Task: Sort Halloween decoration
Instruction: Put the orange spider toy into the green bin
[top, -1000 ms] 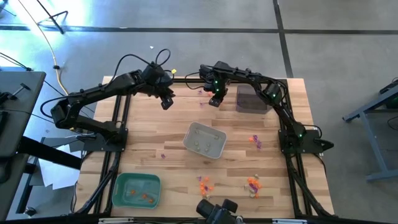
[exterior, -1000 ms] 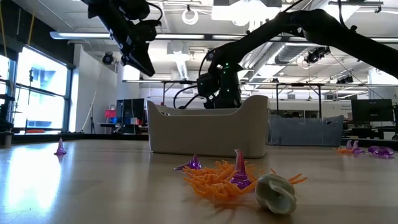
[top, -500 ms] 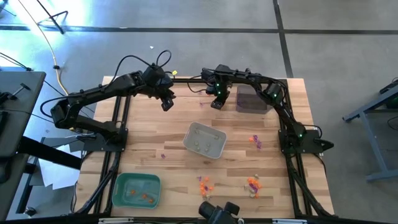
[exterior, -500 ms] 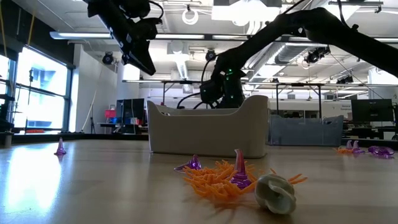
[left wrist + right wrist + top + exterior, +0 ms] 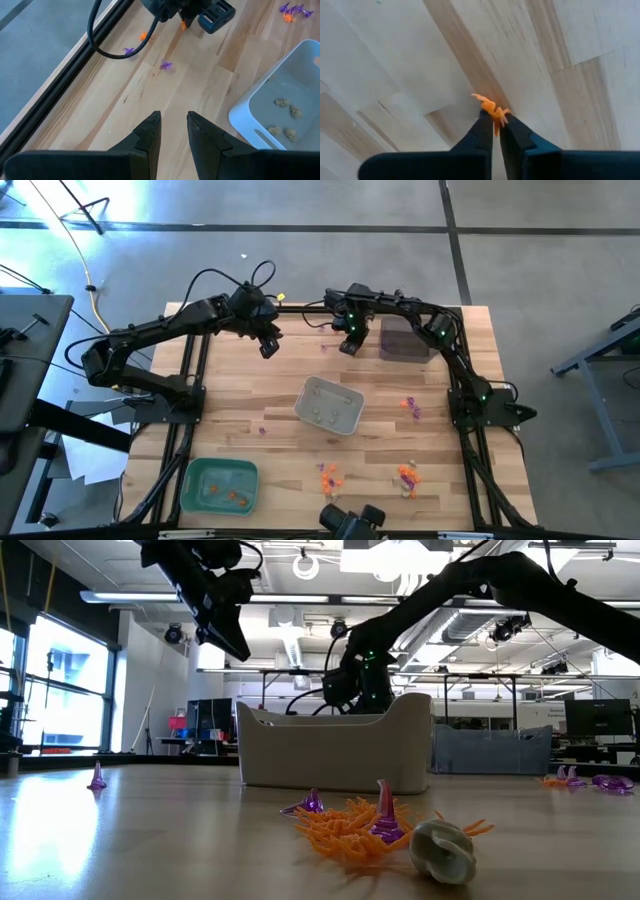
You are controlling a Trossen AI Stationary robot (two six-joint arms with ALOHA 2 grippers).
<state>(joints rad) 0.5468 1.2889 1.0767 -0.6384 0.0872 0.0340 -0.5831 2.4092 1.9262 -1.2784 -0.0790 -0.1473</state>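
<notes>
**Risk: thin pinch on small orange trinket**

Left tool (image 5: 268, 348): raised over far-left surface (image 5: 240, 395), fingers slightly apart, empty.
Right tool (image 5: 495, 131): closed on orange trinket (image 5: 492, 111) at far edge, gripped by tips only. Possible slip during lift; possible drop before green tray (image 5: 190, 485).

Bare wood lies open between the grey tray (image 5: 329, 405) and green tray (image 5: 221, 485) | far edge crowded: right gripper (image 5: 344, 345) low beside the dark box (image 5: 403, 339), left gripper (image 5: 268, 346) raised nearby | orange and purple trinkets (image 5: 328, 474) dot the near strip | black frame rails (image 5: 193, 395) wall both sides
</notes>
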